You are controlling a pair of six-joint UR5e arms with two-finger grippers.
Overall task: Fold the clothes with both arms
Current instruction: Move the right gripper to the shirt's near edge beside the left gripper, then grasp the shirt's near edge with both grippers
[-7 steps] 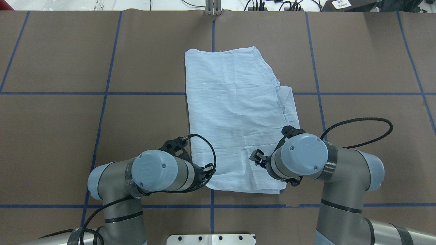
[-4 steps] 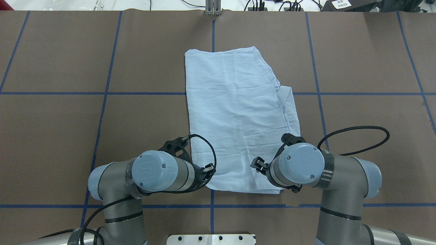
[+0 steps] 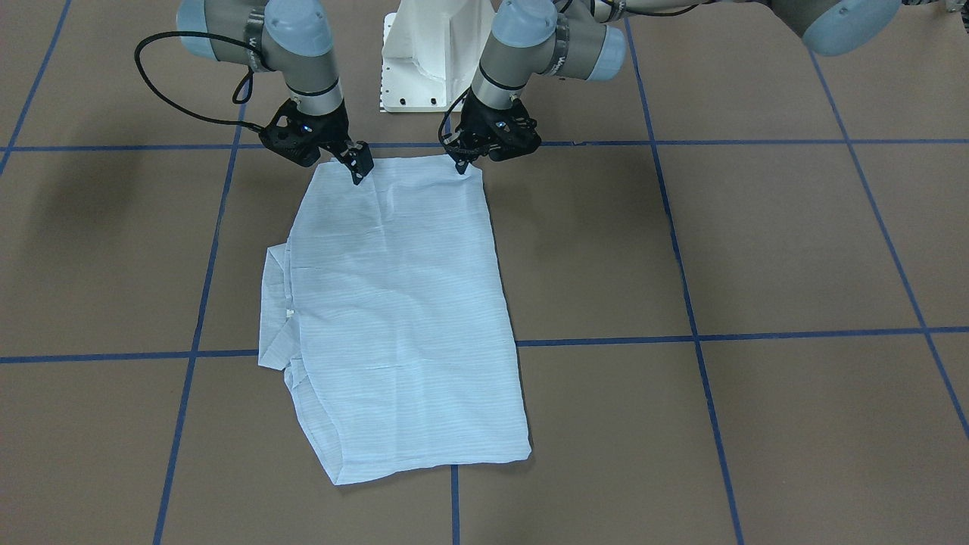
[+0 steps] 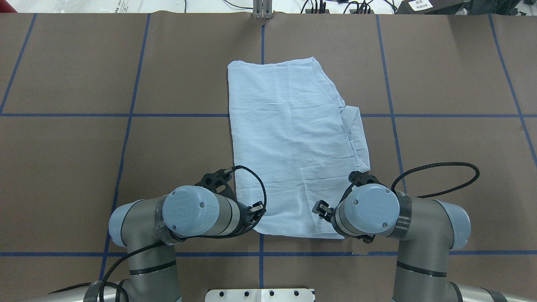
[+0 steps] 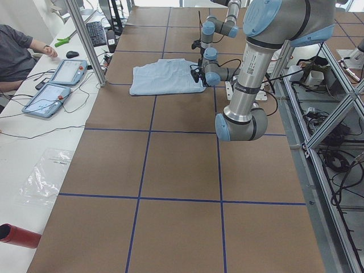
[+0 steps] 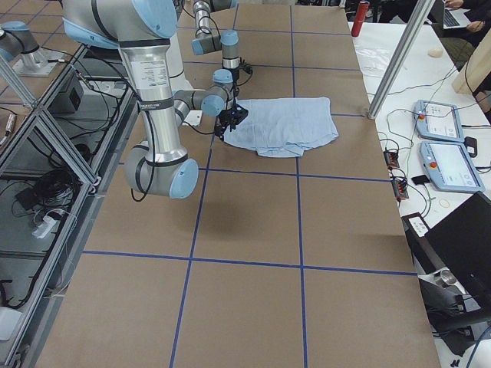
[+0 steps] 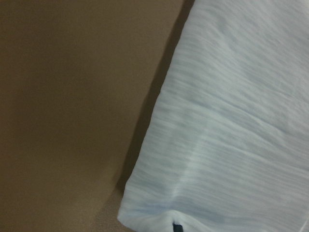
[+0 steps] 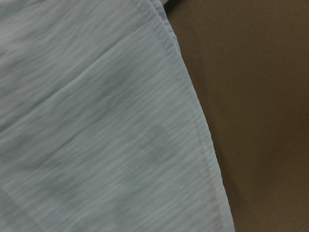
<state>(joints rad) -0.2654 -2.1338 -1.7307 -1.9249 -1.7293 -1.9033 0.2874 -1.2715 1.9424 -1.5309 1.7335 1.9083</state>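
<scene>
- The light-blue striped shirt [image 4: 289, 138] lies folded into one long flat panel in the middle of the brown table [image 4: 440, 75]. Its long side runs away from the robot, and a rumpled fold sticks out along its right edge.
- The left gripper [image 3: 462, 165] is down at the shirt's near left corner, with its fingers drawn to a narrow point on the cloth. In the left wrist view the corner sits at the bottom edge, with one dark fingertip [image 7: 176, 226] peeking from under it, so the claw looks pinched on that corner.
- The right gripper [image 3: 359, 168] points almost straight down just inside the near right corner, its tip touching the top of the cloth. I cannot tell whether its fingers are clamped or open, but they hold no fabric. The right wrist view shows only the stitched hem and table.
</scene>
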